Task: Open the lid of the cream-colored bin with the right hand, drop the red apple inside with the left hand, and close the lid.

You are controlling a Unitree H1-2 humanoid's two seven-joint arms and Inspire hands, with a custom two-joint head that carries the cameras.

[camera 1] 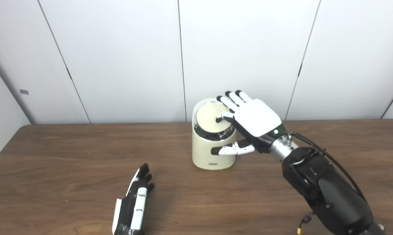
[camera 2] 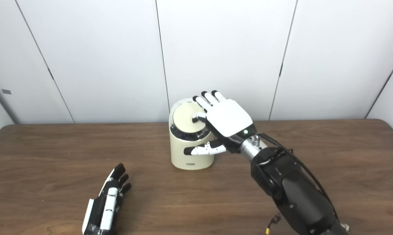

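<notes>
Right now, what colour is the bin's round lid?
Cream, like the bin itself; the lid shows best in the left eye view.

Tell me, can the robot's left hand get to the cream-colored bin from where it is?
Probably yes. The left hand is held open above the brown wooden table, with bare tabletop between it and the cream-colored bin. Only the right hand, covering the lid, crowds the top.

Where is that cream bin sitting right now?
The cream bin stands mid-table near the back wall, under the right hand, whose fingers rest on its lid.
</notes>
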